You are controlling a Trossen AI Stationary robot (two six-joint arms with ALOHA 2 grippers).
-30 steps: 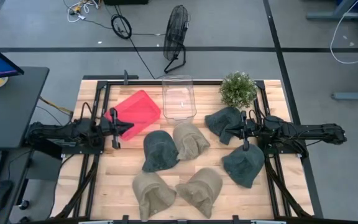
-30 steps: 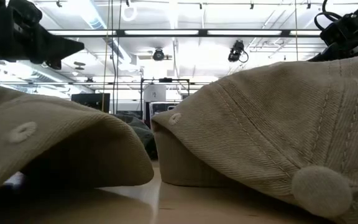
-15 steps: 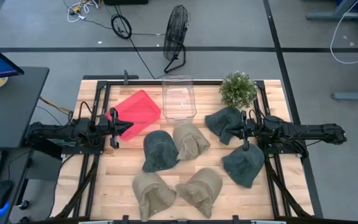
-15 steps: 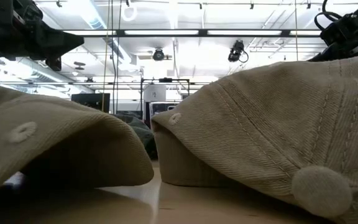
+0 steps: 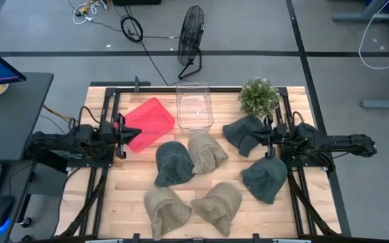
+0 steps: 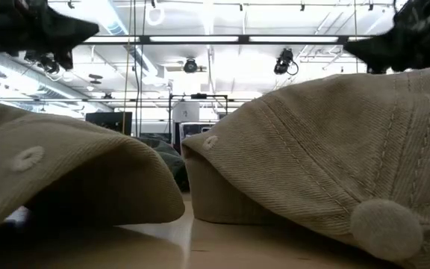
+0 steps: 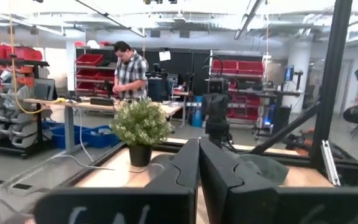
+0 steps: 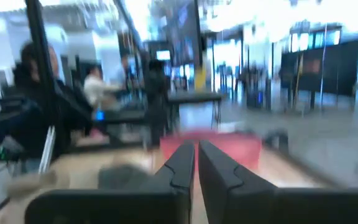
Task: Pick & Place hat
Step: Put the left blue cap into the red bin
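Note:
Several soft hats lie on the wooden table in the high view. Three are dark green (image 5: 174, 162), (image 5: 242, 133), (image 5: 265, 179) and three are tan (image 5: 206, 152), (image 5: 165, 208), (image 5: 218, 201). Two tan hats (image 6: 66, 172), (image 6: 327, 142) fill the low view. My left gripper (image 5: 135, 131) (image 7: 197, 163) is shut and level, in the air beside the red bin (image 5: 147, 121). My right gripper (image 5: 255, 138) (image 8: 196, 163) is also shut and level, above the dark green hat near the plant. Neither gripper holds anything.
A clear plastic bin (image 5: 194, 106) and a potted plant (image 5: 258, 96) stand at the far edge, next to the red bin. Bare wood shows along the table's left side (image 5: 123, 192) and at its near right corner. People are in the room behind, one of them (image 7: 129, 71) at a bench.
Both arms have risen a little. The left gripper has not moved sideways. The right gripper has not moved sideways either, and its fingers now show pointing level in the low view. No hat has moved.

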